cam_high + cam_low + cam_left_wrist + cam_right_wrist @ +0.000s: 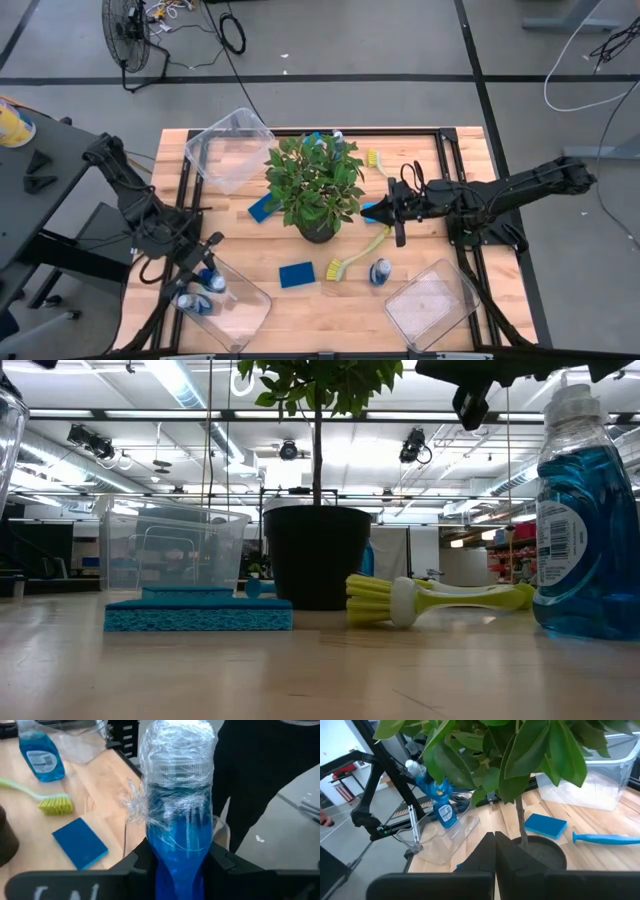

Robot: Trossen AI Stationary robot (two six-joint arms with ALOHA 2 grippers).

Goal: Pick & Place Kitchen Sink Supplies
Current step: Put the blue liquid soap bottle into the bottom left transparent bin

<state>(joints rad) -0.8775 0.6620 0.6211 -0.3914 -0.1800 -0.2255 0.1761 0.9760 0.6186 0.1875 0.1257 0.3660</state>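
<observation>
Left gripper (175,865) is pinching a blue bottle (177,815) over the clear bin (235,310), nearer than the potted plant (315,185). Sponge (296,274), brush (355,258) and another bottle (380,271) lie just in front of the plant. Right gripper (383,212), fingers pressed together, hovers beside it.

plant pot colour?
Black pot; clearest in the low view.
</observation>
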